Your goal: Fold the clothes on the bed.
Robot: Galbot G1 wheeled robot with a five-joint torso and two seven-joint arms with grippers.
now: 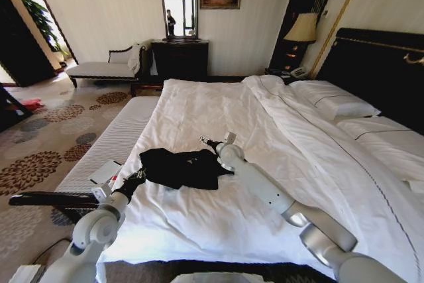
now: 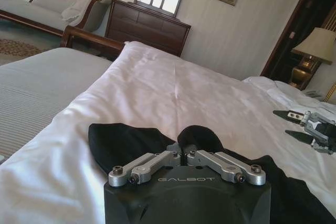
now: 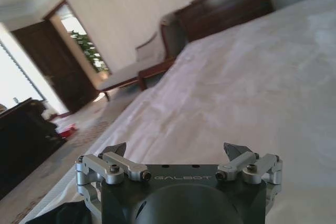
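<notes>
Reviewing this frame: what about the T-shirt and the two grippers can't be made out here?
- Black T-shirt: bunched on the white duvet, so its small light print and its sleeves are hard to make out in the head view.
- Left gripper: fingers closed together on a fold of the shirt; how much cloth is pinched is hidden by the gripper body in the left wrist view.
- Right gripper: open above the bed; its gap to the shirt is unclear.

T-shirt (image 1: 180,168) lies bunched on the bed (image 1: 218,117), between the two sets of jaws. Left gripper (image 2: 184,155) at its left edge, jaws pinched on a raised fold. Right gripper (image 1: 207,142) just beyond its far right corner, jaws spread, apparently clear of cloth
</notes>
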